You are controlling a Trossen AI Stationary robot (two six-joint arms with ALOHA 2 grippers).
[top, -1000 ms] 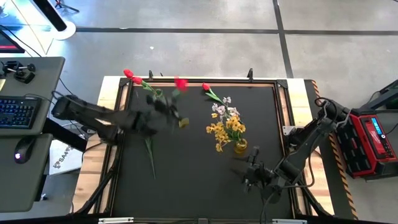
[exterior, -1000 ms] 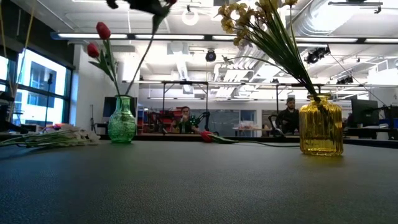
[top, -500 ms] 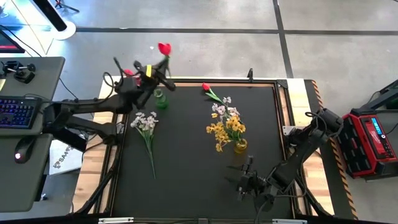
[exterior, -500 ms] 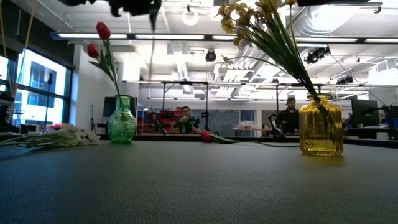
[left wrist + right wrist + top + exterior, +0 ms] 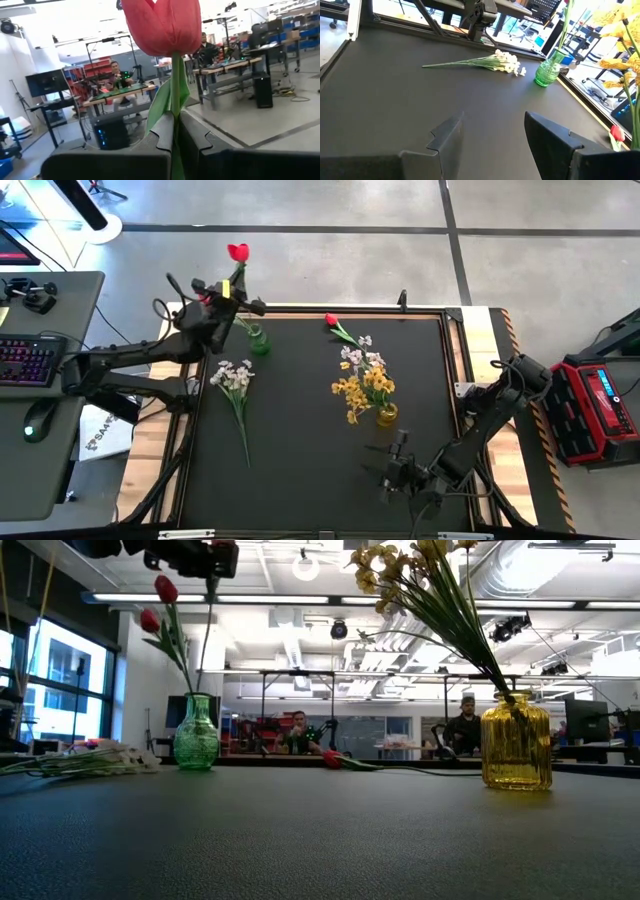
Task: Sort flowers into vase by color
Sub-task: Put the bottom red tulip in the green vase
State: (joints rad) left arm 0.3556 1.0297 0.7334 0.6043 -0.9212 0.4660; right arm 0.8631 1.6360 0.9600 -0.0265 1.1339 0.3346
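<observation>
Left gripper (image 5: pixel 232 292) clenched on red tulip (image 5: pixel 238 252) stem, held high over green vase (image 5: pixel 258 340) at table's far left corner. Right gripper (image 5: pixel 490 132) released, low over near table, yellow vase (image 5: pixel 386 416) beside. White bunch (image 5: pixel 233 377) flat on mat.

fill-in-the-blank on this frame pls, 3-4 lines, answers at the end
The left end effector is shut on a red ____.
The bunch of white blossoms lies flat on the ____.
The yellow flowers stand in a vase coloured ____.
The right end effector is open and holds ____.

Answers: tulip; table; yellow; nothing
</observation>
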